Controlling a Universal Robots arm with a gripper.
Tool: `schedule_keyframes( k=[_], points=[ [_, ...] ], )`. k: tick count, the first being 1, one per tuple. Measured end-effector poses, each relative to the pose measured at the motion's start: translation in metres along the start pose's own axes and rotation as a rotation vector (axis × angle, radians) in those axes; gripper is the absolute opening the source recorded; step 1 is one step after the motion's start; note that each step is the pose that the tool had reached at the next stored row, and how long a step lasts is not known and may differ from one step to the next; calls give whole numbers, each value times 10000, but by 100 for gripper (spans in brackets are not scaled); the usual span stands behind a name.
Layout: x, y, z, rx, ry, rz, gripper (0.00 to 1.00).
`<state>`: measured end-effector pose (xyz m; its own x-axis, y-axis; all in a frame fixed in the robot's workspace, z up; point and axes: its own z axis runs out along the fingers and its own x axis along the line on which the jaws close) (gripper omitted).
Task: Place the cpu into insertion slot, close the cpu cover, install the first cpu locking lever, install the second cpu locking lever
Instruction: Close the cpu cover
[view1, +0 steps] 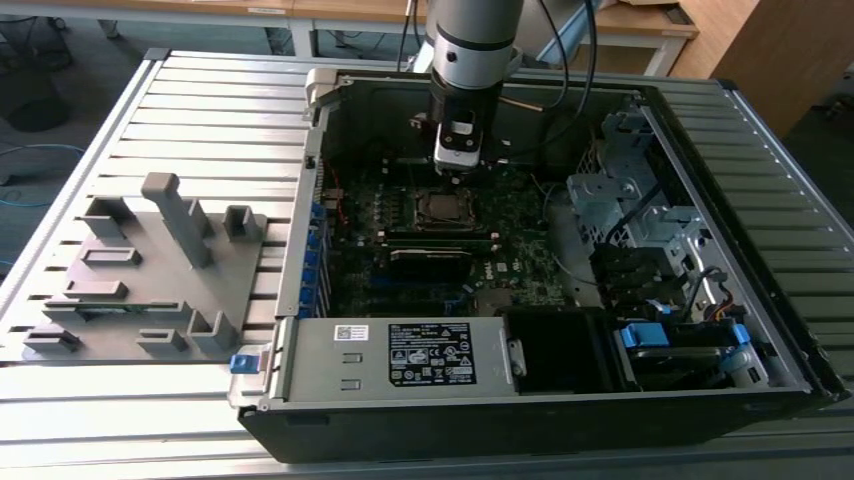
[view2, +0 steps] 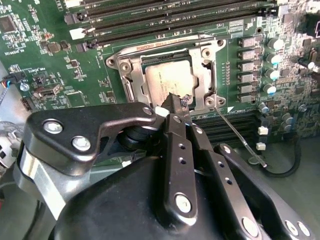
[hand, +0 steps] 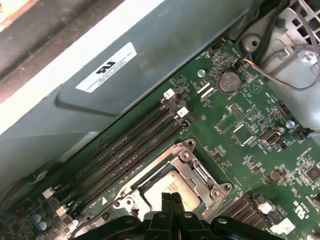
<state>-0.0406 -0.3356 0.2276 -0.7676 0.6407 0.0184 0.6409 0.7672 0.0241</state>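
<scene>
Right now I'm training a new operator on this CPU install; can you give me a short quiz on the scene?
1. True or false: the cpu cover is down over the cpu.
2. The gripper is: A) wide open, B) shut, C) clamped on the cpu.
3. Fill in: the grey fixture plate lies to the exterior view's ___ of the computer case.
Key: 1 true; 2 B; 3 left.

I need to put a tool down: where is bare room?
Bare grey slatted table borders the grey plastic fixture tray, and lies at the exterior view's right of the black computer case. Inside the case is crowded.
</scene>
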Motion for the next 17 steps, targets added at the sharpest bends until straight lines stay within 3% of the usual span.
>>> schedule_keyframes(
  k=[17],
  points=[
    [0, 0, 0, 17, 22, -920, 10]
  ],
)
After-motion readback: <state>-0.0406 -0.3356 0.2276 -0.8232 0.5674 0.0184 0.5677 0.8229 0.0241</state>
